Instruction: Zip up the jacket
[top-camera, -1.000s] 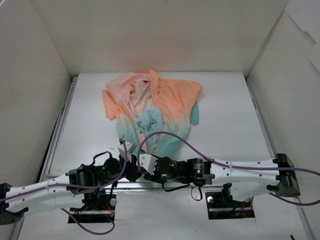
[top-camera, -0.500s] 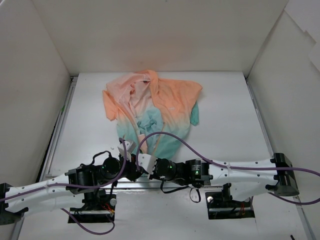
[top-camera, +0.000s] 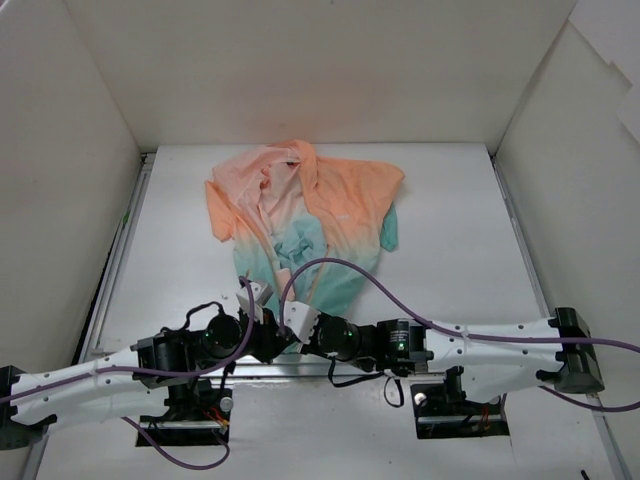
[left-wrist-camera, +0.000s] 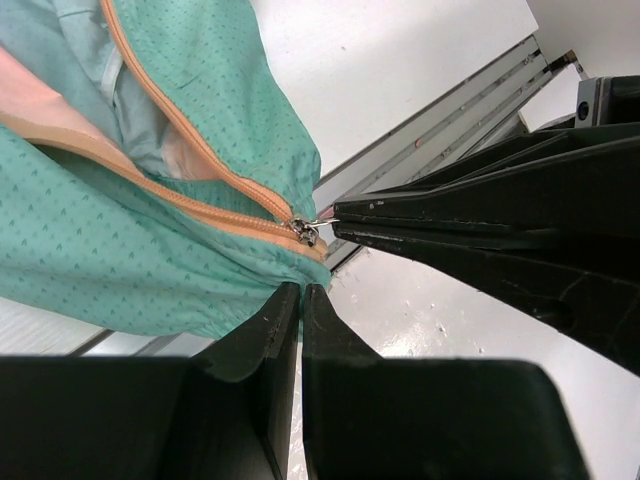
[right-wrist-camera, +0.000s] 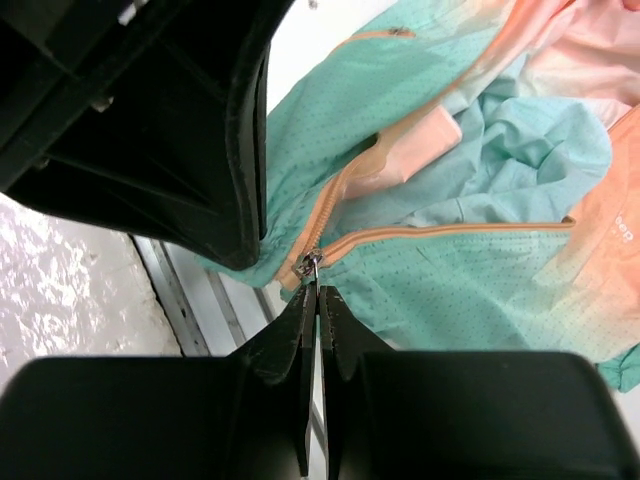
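The right pincer (right-wrist-camera: 312, 300) is pressed together on the zipper pull (right-wrist-camera: 310, 266), at the very bottom of the front opening. The left pincer (left-wrist-camera: 300, 300) is pressed together just beside it, and the teal hem appears to be pinched in its tips. Above the slider (left-wrist-camera: 305, 231) the two orange-trimmed edges are seen to part at once. The zip is therefore judged engaged but hardly run, with nearly its whole length left to be closed. The jacket (top-camera: 320, 210) is spread, somewhat crumpled, on the surface (top-camera: 450, 230). Its hem is at the near edge by the arms and its peach top is pointed away from them. Its long axis is laid near to far, slightly slanted.
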